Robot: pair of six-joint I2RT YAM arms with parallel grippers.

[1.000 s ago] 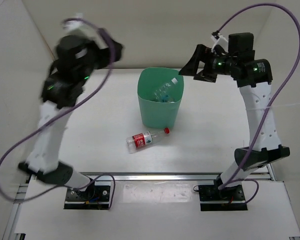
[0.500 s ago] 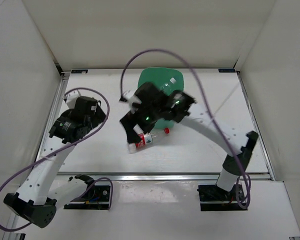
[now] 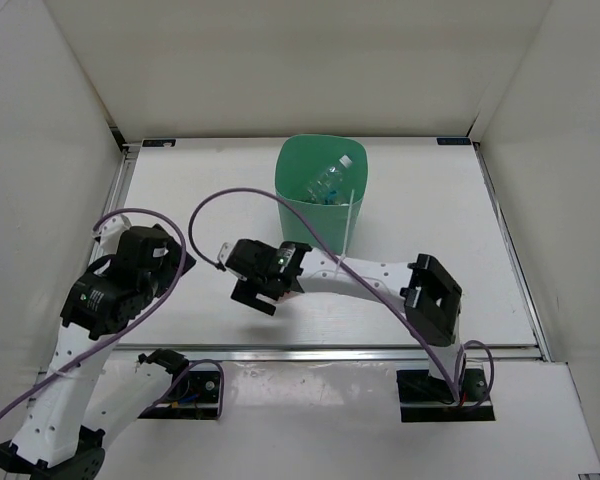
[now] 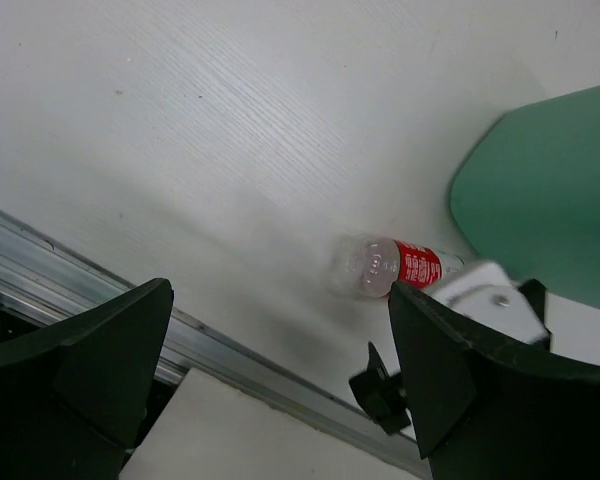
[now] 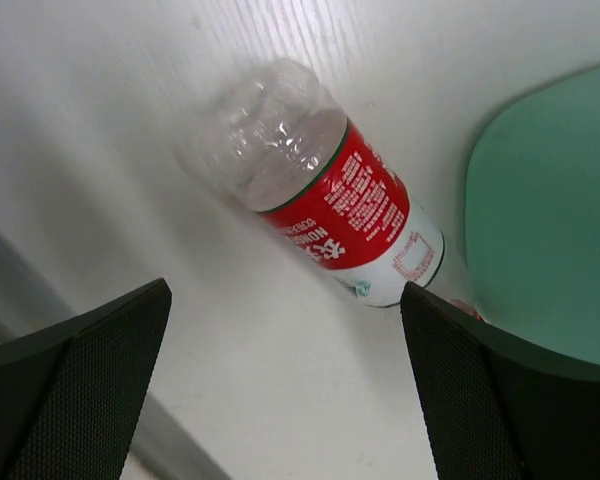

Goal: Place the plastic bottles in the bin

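Top external view: within the last second the right gripper [image 3: 260,290] has swung from high beside the far right of the bin [image 3: 310,225], across it, and down low over the table [image 3: 180,190] just near of the bin, where the red-labelled bottle [image 5: 325,200] lay and still lies. The left gripper [image 4: 280,300] has meanwhile dropped from high on the far left to the near left, well apart from the bin. This suggests the last loose bottle is next, since the other clear bottles [image 3: 330,180] already rest inside the bin. In the right wrist view the pincer stands spread as wide as it goes, a finger on either side of the frame. The bottle lies on its side on the table between and beyond them, its neck end towards the green wall, nothing gripped and no contact visible. The left pincer is equally wide and empty, looking at the same bottle from a distance.
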